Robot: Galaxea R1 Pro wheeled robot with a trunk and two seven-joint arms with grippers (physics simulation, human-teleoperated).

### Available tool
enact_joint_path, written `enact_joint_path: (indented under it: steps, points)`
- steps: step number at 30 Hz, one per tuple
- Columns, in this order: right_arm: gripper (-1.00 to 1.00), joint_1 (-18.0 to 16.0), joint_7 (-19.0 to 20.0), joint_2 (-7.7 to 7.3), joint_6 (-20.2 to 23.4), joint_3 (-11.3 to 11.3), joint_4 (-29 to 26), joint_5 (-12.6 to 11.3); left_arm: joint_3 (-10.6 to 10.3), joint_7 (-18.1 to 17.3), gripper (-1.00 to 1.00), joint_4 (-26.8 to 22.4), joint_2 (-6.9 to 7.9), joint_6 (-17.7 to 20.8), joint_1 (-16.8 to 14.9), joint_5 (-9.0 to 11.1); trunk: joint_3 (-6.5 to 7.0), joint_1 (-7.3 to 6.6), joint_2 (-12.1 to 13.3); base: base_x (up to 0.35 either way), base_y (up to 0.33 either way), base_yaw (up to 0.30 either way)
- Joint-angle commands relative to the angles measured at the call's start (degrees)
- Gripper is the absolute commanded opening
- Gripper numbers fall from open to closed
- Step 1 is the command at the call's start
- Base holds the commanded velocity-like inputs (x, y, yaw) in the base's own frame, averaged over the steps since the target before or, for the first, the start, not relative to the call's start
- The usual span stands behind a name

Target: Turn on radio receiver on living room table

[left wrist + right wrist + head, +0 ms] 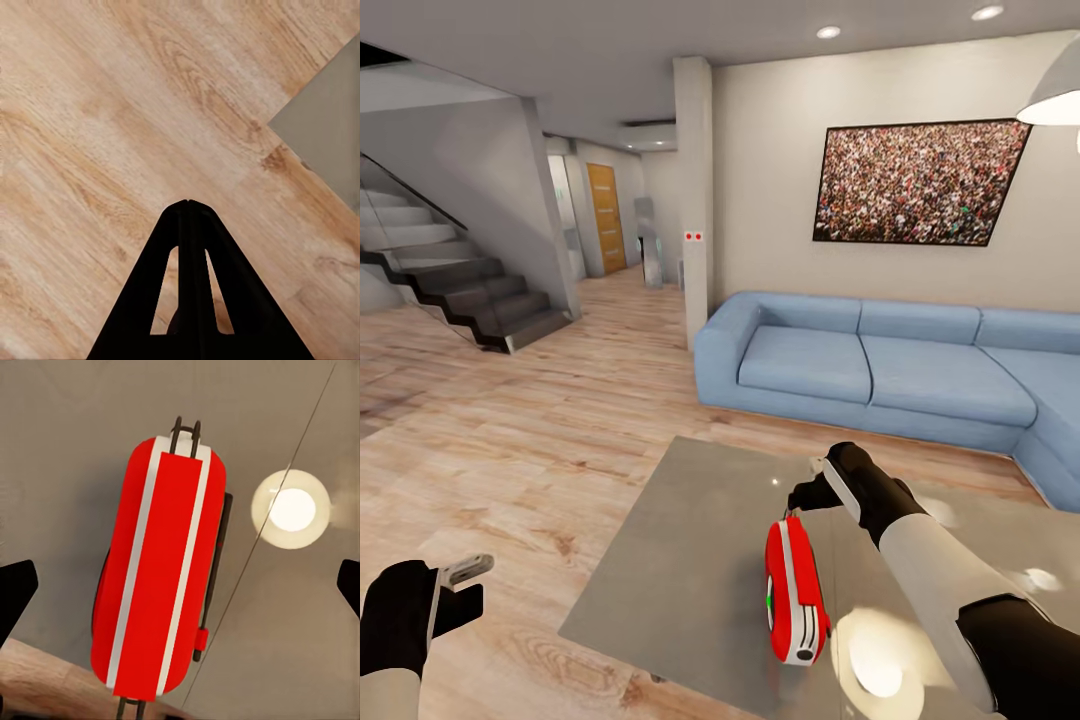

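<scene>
We see the glossy red radio (795, 592), rounded with white bands, upright near the front edge of the smooth grey surface (690, 540). Our right fingers (807, 492) hover just above it, spread wide. Our left fingers (189, 204), pressed together, hang over the wood-plank floor (510, 440).

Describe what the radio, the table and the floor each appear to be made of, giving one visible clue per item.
Radio: probably glossy red plastic with white bands; it looks smooth and evenly coloured.
Table: a grey, semi-polished top, maybe stone or lacquer; it mirrors a lamp as a bright spot.
Floor: light wood planks or laminate; grain and knots show.
</scene>
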Motion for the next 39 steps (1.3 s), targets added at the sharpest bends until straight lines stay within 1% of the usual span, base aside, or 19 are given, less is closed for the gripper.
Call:
enact_joint_path:
  steps: [1,39]
  points:
    - [1.0,0.0,0.0,0.0,0.02,0.0,0.0,0.0,0.0,0.0,-1.0,0.0,0.0,0.0,0.0,0.0,0.18,-0.23,0.42,0.0,0.0,0.0]
    - [1.0,0.0,0.0,0.0,0.0,-0.01,0.0,-0.02,0.0,0.0,-1.0,0.09,-0.01,0.0,0.0,0.0,7.01,-8.57,15.66,0.0,0.0,0.0]
